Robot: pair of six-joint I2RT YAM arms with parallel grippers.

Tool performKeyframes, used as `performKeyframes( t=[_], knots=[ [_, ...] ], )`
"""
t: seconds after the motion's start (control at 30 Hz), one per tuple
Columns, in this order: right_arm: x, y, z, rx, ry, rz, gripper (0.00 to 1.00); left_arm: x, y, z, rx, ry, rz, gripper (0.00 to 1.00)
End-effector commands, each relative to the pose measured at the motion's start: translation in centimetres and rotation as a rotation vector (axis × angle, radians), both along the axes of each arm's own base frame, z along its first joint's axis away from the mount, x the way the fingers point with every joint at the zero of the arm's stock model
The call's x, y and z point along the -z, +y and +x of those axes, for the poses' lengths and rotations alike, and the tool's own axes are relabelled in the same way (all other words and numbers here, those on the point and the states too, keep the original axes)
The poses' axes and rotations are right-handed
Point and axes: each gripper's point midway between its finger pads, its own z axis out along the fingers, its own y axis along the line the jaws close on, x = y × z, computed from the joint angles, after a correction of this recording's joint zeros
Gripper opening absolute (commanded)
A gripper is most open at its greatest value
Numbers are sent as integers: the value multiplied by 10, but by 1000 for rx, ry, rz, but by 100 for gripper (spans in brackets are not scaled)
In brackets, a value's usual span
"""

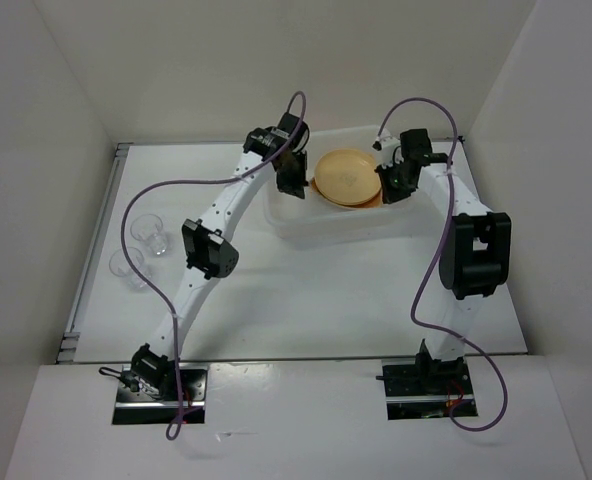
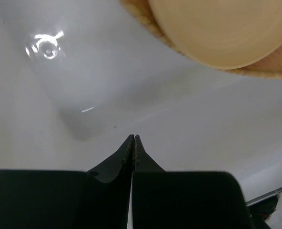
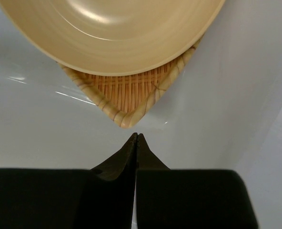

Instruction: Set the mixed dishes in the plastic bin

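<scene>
The white plastic bin sits at the back middle of the table. Inside it an orange-yellow plate lies stacked on the tan woven plate; whether a second round plate lies in the stack I cannot tell. My left gripper is shut and empty over the bin's left part, with the plate ahead to its right. My right gripper is shut and empty just short of the woven plate's corner, over the bin floor. Two clear cups stand on the table at the left.
White enclosure walls rise on the left, back and right. A metal rail runs along the table's left edge. Purple cables loop beside each arm.
</scene>
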Motion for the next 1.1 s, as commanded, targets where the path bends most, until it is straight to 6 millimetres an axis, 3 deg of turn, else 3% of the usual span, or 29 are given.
performKeyframes(
  t=[0.0,0.03,0.1,0.17,0.23,0.27,0.37,0.4,0.5,0.53,0.67,0.97,1.07],
  knots=[
    [-7,-1,-8,-14,-19,-18,0,9,11,-10,-7,66,33,0],
    [1,2,-16,-34,8,-26,0,17,17,-18,-27,109,61,0],
    [-3,1,-22,-41,6,-31,0,18,26,-23,-53,122,94,0],
    [-5,5,-28,-51,21,-32,0,31,35,-33,-70,172,137,0],
    [-5,4,-33,-51,30,-33,0,20,32,-33,-67,133,126,0],
    [-8,4,-35,-51,29,-33,0,43,37,-47,-61,197,154,0],
    [-15,4,-37,-51,21,-32,0,15,35,-53,-86,134,33,0],
    [-11,4,-40,-51,32,-33,0,44,45,-64,-103,187,41,0],
    [-9,5,-48,-64,53,-47,0,46,54,-80,-133,199,9,0],
    [-12,5,-48,-63,44,-46,0,60,61,-94,-135,237,31,0],
    [-7,9,-67,-79,93,-41,0,62,72,-107,-144,247,36,0],
    [-4,26,-122,-137,193,-21,0,64,85,-101,-185,239,32,0],
    [-9,32,-131,-159,179,-30,0,64,88,-96,-188,234,33,0]
  ],
)
